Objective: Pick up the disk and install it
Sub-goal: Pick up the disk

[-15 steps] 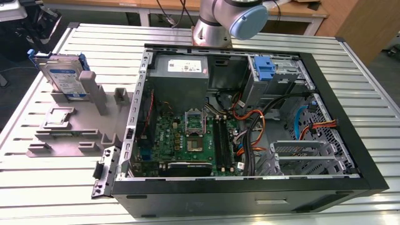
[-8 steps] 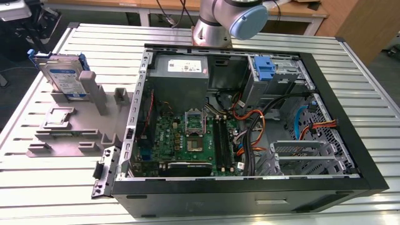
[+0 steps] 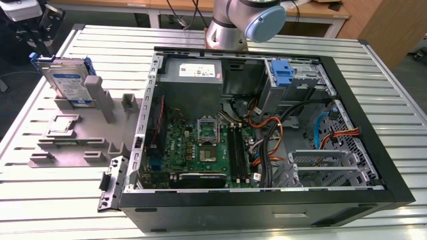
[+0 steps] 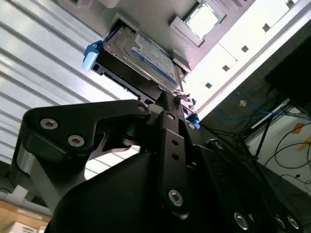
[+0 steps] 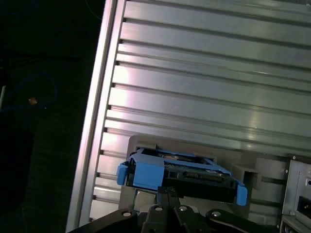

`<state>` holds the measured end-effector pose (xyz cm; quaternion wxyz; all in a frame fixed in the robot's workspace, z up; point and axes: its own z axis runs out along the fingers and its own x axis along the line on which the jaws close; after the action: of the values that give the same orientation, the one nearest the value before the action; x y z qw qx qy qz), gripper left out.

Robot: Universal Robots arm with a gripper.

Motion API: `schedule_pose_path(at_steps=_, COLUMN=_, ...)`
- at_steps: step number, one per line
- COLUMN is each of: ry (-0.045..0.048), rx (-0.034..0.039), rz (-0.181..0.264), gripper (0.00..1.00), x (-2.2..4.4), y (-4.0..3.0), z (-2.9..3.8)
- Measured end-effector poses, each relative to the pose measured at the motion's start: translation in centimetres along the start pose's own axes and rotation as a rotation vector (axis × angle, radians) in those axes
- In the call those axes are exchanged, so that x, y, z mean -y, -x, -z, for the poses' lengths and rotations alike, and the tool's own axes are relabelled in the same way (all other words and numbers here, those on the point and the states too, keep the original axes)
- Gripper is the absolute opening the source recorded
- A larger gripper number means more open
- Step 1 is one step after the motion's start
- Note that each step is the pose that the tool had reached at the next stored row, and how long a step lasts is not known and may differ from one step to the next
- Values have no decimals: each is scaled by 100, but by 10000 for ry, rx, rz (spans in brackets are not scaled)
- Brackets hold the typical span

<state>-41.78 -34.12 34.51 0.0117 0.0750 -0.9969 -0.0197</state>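
1. The disk (image 3: 69, 82) is seen at the upper left of the exterior view, standing on edge in a grey holder (image 3: 80, 145) that rests on the ribbed metal tabletop (image 3: 40, 200).
2. Its white-and-blue label is turned toward the exterior camera, and its blue carrier frames its top edge.
3. The pincer (image 3: 41, 47) is placed directly above the disk, at its top edge, in the upper left corner of the exterior view.
4. In the second wrist view, the pincer (image 4: 167, 99) is shown right at the end of the disk (image 4: 146, 60); in the first wrist view, the pincer (image 5: 166, 194) meets the edge of the disk (image 5: 180, 170).
5. The pincer is shut, but whether it is pinching the disk cannot be told.
6. An open computer case (image 3: 267, 210) is laid on its side across the centre and right of the exterior view, well apart from the disk.
7. Inside it a green motherboard (image 3: 200, 150), a grey power supply (image 3: 193, 72) and a bare blue bracket (image 3: 283, 75) are visible.
8. The arm's base (image 3: 230, 30) is seen at the top centre, behind the case.
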Motion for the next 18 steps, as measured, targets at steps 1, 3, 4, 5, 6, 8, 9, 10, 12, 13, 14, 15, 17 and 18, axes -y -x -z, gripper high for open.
schedule_pose_path(at_steps=1, ry=-4, rx=-8, rz=177, gripper=10, x=0, y=0, z=0)
schedule_pose_path(at_steps=3, ry=-10, rx=-19, rz=444, gripper=10, x=0, y=0, z=0)
schedule_pose_path(at_steps=4, ry=-10, rx=-20, rz=485, gripper=10, x=0, y=0, z=0)
schedule_pose_path(at_steps=5, ry=-10, rx=-20, rz=490, gripper=10, x=0, y=0, z=0)
schedule_pose_path(at_steps=6, ry=-11, rx=-22, rz=504, gripper=10, x=0, y=0, z=0)
schedule_pose_path(at_steps=8, ry=-11, rx=-22, rz=524, gripper=10, x=0, y=0, z=0)
schedule_pose_path(at_steps=9, ry=-11, rx=-22, rz=529, gripper=10, x=0, y=0, z=0)
schedule_pose_path(at_steps=10, ry=-11, rx=-22, rz=535, gripper=10, x=0, y=0, z=0)
schedule_pose_path(at_steps=12, ry=-11, rx=-23, rz=551, gripper=10, x=0, y=0, z=0)
schedule_pose_path(at_steps=13, ry=-12, rx=-24, rz=563, gripper=10, x=0, y=0, z=0)
schedule_pose_path(at_steps=14, ry=-12, rx=-24, rz=576, gripper=10, x=0, y=0, z=0)
schedule_pose_path(at_steps=15, ry=-12, rx=-25, rz=588, gripper=10, x=0, y=0, z=0)
schedule_pose_path(at_steps=17, ry=-13, rx=-25, rz=607, gripper=10, x=0, y=0, z=0)
schedule_pose_path(at_steps=18, ry=-13, rx=-25, rz=611, gripper=10, x=0, y=0, z=0)
